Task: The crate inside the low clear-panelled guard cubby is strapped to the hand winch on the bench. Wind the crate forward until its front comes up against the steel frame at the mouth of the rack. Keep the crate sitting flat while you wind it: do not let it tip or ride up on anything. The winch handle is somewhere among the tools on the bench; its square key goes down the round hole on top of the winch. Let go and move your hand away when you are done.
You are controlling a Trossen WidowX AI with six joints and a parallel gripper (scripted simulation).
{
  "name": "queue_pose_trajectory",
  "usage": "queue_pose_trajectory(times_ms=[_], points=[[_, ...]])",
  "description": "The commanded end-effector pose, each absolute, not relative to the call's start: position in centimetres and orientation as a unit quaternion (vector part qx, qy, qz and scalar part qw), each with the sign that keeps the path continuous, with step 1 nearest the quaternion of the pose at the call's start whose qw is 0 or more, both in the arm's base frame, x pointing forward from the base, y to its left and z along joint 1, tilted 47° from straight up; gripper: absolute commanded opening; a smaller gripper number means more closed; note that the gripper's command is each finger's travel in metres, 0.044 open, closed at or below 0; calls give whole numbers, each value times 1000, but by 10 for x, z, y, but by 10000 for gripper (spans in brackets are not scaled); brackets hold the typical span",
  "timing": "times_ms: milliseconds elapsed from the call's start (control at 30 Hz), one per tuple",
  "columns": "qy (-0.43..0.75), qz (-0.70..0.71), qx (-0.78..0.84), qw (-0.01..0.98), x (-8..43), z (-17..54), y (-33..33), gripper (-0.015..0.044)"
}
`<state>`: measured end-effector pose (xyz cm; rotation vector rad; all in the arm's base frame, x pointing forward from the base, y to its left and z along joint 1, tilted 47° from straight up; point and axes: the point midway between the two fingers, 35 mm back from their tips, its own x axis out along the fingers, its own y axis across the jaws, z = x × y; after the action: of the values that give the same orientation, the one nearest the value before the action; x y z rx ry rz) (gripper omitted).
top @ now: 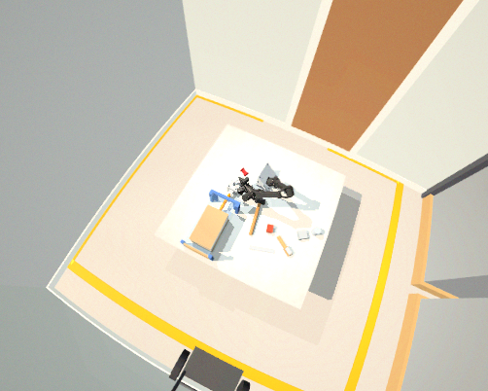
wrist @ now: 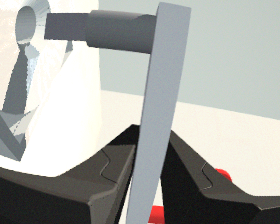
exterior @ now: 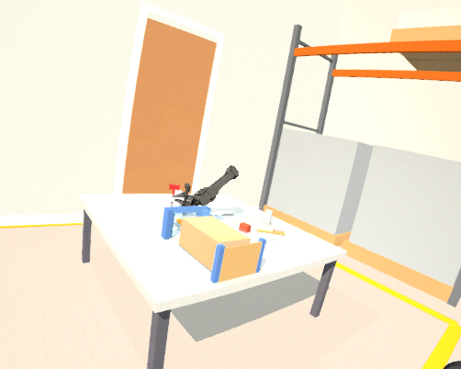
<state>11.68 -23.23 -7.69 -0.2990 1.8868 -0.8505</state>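
Note:
My gripper (wrist: 149, 133) (top: 241, 181) is shut on the grey arm of the winch handle (wrist: 167, 65). The handle's red grip (top: 244, 171) (exterior: 174, 187) shows beyond the fingers. Its square key (wrist: 63, 26) points left in the wrist view, clear of the round hole (wrist: 26, 25) in the pale winch (wrist: 73, 95). The winch is mostly hidden by the gripper in the top and exterior views. The tan crate (top: 209, 228) (exterior: 214, 229) sits flat, with a gap to the blue frame (top: 225, 198) (exterior: 168, 225). An orange strap (top: 225, 202) runs out from it towards the winch.
A hammer's orange handle (top: 255, 221) lies beside the arm. Farther along the bench (top: 285, 287) are a red block (top: 270, 228) (exterior: 244, 228), a wooden-handled tool (top: 282, 243) and a small grey box (top: 302, 235). Blue posts (exterior: 218, 263) stand at the crate's far end.

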Motion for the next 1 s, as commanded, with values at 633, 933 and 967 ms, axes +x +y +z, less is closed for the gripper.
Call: queue_pose_trajectory(times_ms=[633, 933, 967], points=[[778, -359, -127, 500, 123, -77, -223, 0], [779, -356, -126, 500, 124, -80, -220, 0], [780, -355, -125, 501, 124, -81, -220, 0]])
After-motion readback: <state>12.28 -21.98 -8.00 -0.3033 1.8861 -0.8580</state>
